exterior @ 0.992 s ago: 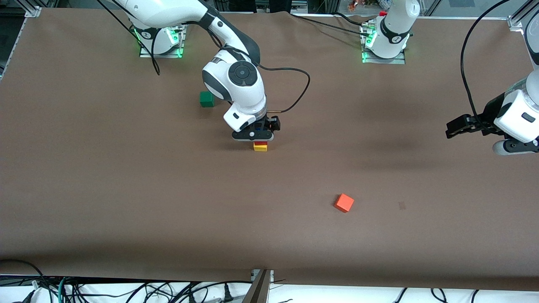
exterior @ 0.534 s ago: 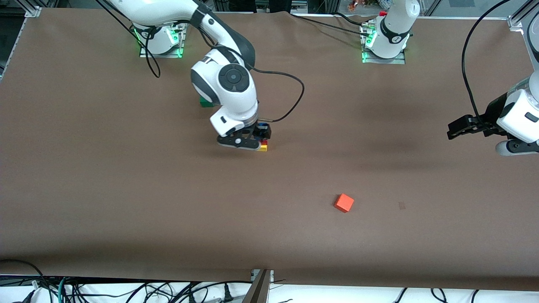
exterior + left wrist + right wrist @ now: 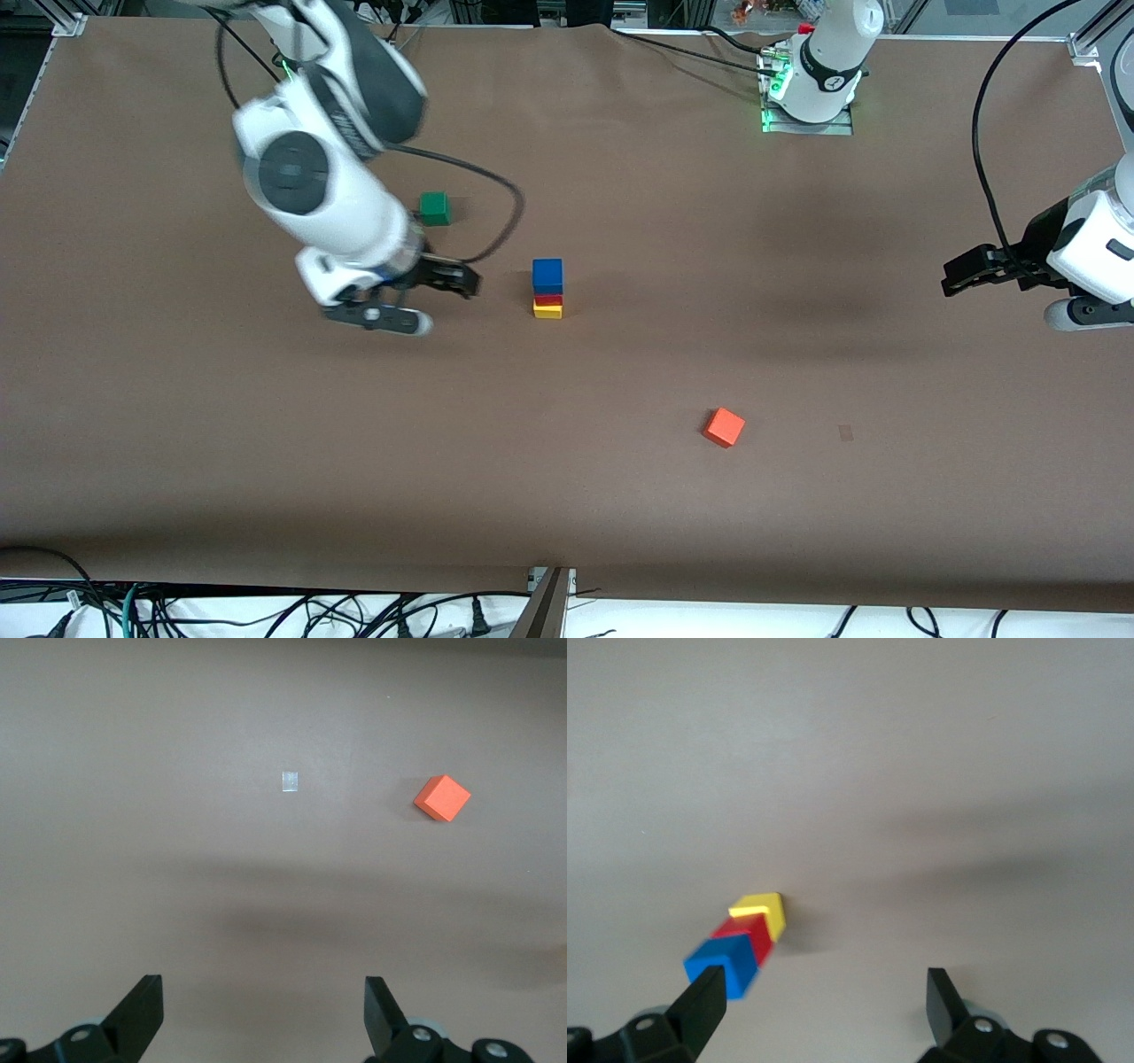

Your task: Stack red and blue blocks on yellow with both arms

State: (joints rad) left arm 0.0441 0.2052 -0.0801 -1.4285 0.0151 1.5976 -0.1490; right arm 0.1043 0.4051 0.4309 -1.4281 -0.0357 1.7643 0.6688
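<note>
Two tools (image 3: 446,282) (image 3: 961,270) gape empty over the brown table (image 3: 266,461).

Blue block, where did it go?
The blue block sits on top of the red block, which is on the yellow block, mid-table in the front view.

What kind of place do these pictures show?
Probably a robotics lab bench: two white arms bolted to a brown-covered table, small test cubes such as the blue block and an orange-red cube, and loose cables along the table's edge.
</note>
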